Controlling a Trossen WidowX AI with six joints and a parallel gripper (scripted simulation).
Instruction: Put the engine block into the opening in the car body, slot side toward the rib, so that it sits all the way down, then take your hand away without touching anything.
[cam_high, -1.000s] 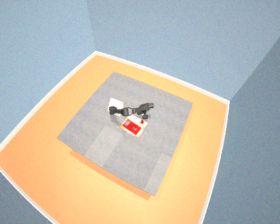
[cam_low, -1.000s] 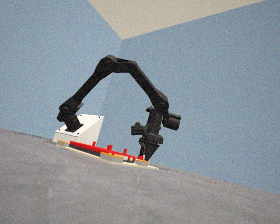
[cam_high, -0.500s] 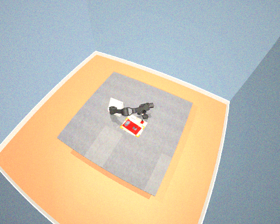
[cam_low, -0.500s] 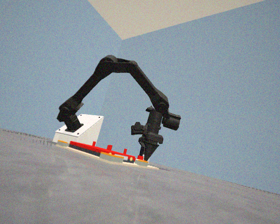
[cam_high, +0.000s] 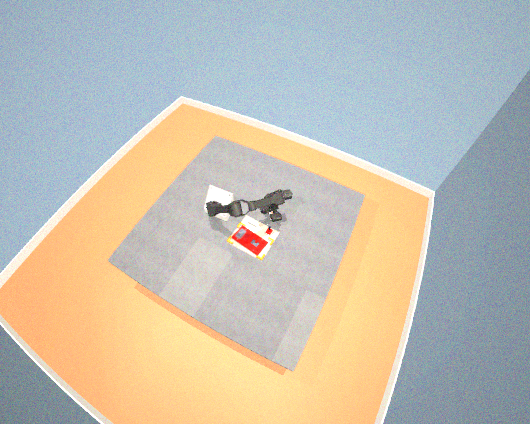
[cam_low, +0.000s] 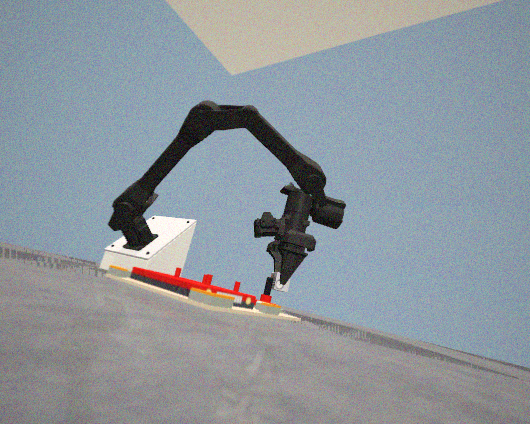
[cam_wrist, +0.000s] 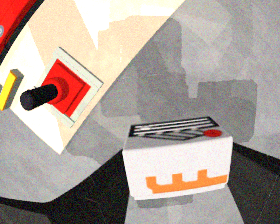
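Note:
The engine block (cam_low: 283, 286) (cam_wrist: 177, 162) is a white box with a black-striped top, a red dot and an orange comb-shaped mark on one side. My gripper (cam_low: 279, 281) (cam_wrist: 174, 152) is shut on it, one finger at each end, and holds it above the mat beside the board. The car body (cam_high: 248, 240) (cam_low: 165, 277) (cam_wrist: 12, 14) is red and lies on the board, with two grey-blue areas showing in the top view. Only its corner shows in the wrist view. The rib and the block's slot cannot be made out.
A black peg (cam_low: 268, 285) (cam_wrist: 37, 97) stands on a red square base (cam_low: 265, 298) (cam_wrist: 75, 102) at the near end of the cream board (cam_high: 255, 223) (cam_wrist: 145, 30), close to the held block. Short red posts rise from the car body. The white arm base (cam_high: 220, 195) (cam_low: 172, 240) is beyond the board's other end.

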